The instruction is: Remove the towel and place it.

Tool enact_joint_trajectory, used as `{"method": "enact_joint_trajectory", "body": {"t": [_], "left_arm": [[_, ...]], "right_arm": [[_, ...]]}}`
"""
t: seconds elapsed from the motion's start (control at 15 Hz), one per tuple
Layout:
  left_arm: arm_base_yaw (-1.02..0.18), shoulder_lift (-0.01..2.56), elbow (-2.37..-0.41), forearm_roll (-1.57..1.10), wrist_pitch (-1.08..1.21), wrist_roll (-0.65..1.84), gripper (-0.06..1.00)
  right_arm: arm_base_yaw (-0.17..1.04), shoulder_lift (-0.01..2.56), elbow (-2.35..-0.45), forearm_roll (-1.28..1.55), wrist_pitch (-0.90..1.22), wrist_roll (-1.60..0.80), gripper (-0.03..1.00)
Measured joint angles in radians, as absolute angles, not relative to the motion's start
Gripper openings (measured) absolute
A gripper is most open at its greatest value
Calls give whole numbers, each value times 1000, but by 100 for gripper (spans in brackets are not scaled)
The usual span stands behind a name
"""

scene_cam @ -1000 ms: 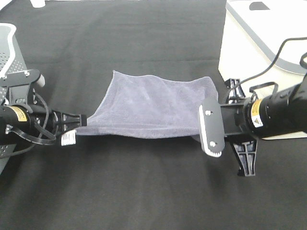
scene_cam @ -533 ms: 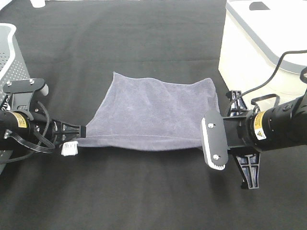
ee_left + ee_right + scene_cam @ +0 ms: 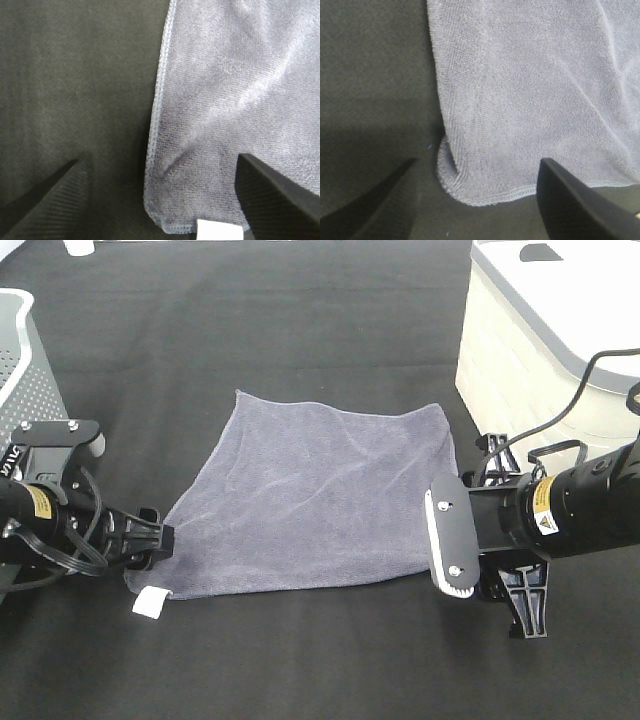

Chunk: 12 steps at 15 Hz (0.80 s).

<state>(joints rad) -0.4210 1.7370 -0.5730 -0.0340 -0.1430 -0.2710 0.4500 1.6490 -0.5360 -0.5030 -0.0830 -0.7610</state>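
Grey-lavender microfibre, the towel [image 3: 315, 500] lies spread almost flat on the black table covering [image 3: 300, 320], at the centre of the high view. The cream bin [image 3: 540, 350] stands off at its 2 o'clock and does not touch it.

The left gripper [image 3: 158, 540] sits low at the cloth's 8 o'clock corner. In its wrist view the jaws stand wide apart, the hemmed corner and the white tag [image 3: 219, 229] lie loose between them, and nothing is pinched. The right gripper [image 3: 475, 200] is at the 4 o'clock corner with its jaws likewise spread. That corner lies between them, its edge curled up slightly on one side.

The cloth looks light and limp, with no stiffness of its own. It would probably sag and fold wherever it is unsupported, and it should cling to the dark covering more than slide. The plush pile ought to give the pads good friction, so slipping seems a small risk. The stitched hem at the corners is probably the firmest place to take hold. A grip on two neighbouring corners would likely keep it open, while a single pinch would let it bunch. The tag is too flimsy to carry it.
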Motion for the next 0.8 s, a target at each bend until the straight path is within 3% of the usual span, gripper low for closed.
{"method": "enact_joint_trajectory", "body": {"t": [0.47, 0.8], "left_arm": [[-419, 1665, -910, 9, 44, -269, 76], [-394, 1665, -1192, 77, 214, -268, 76]], "right_arm": [[450, 1523, -618, -475, -111, -761, 66], [450, 1521, -829, -162, -121, -761, 66]]}}
